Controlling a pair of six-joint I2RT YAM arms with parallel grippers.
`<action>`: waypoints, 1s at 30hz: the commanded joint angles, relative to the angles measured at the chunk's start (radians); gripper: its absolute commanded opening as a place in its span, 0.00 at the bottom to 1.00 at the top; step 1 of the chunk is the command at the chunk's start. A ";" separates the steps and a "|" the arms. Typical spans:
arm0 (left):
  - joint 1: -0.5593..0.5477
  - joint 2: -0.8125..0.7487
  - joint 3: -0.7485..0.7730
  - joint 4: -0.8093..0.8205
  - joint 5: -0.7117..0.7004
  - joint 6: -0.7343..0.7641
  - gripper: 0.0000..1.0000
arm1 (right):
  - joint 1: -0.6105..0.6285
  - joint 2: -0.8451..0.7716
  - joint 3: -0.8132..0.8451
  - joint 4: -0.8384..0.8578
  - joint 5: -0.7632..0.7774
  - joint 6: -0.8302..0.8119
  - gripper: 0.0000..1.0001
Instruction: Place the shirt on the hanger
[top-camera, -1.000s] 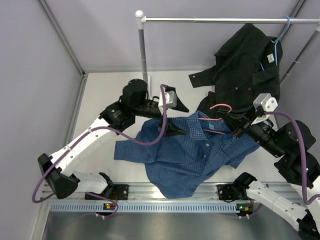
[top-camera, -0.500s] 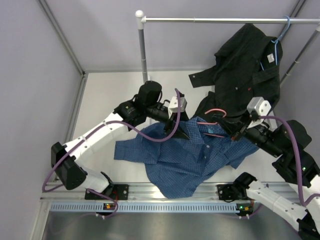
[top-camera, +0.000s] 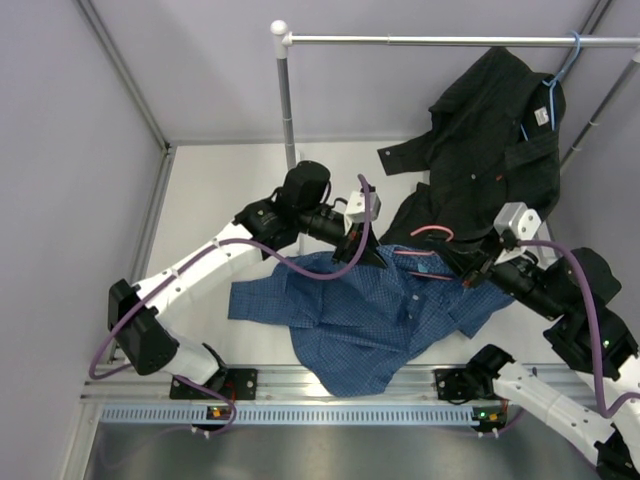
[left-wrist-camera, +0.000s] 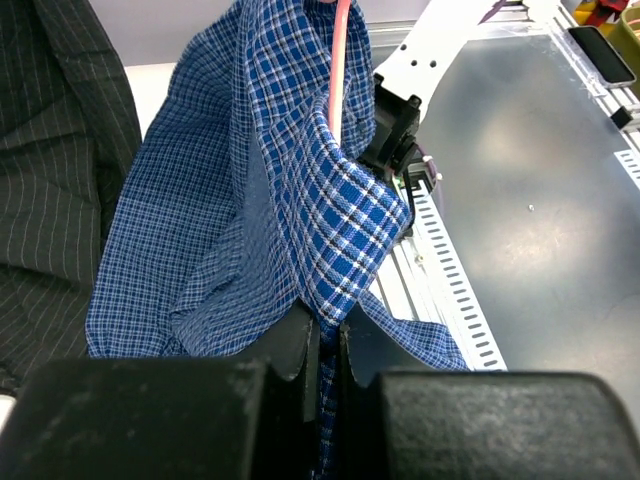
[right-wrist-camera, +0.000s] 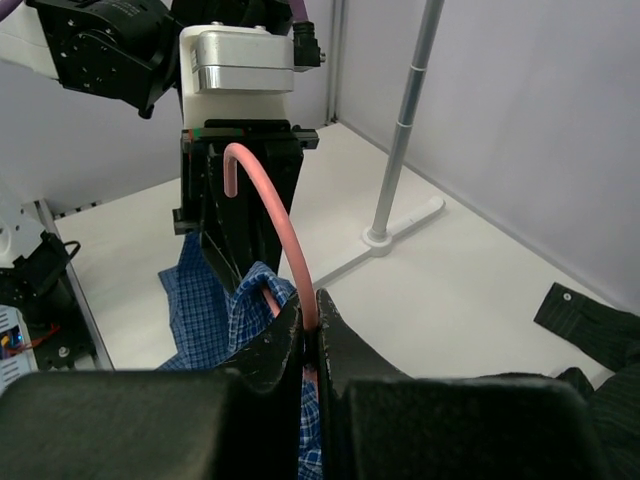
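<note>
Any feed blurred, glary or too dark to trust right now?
Top external: even light, no glare, shirt sharp, but the black shirt shows little detail. Left wrist: the check weave is crisp; its jaws at the bottom edge are dark and out of focus. Right wrist: hanger sharp, jaws blurred.

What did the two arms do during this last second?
The left gripper, open at first, came down to the shirt and just closed on it; the right gripper, shut on the hanger, eased slightly leftward. The right grip held; the black shirt stayed put.
</note>
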 joint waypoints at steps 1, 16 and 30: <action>0.002 -0.016 0.011 0.022 -0.027 0.026 0.00 | -0.004 -0.036 -0.003 0.076 0.044 0.022 0.00; 0.004 -0.062 -0.025 0.151 -0.187 -0.086 0.00 | -0.004 -0.220 -0.146 -0.042 0.153 0.282 0.21; 0.004 -0.065 -0.061 0.277 -0.165 -0.236 0.00 | -0.004 -0.168 -0.281 0.104 0.255 0.336 0.00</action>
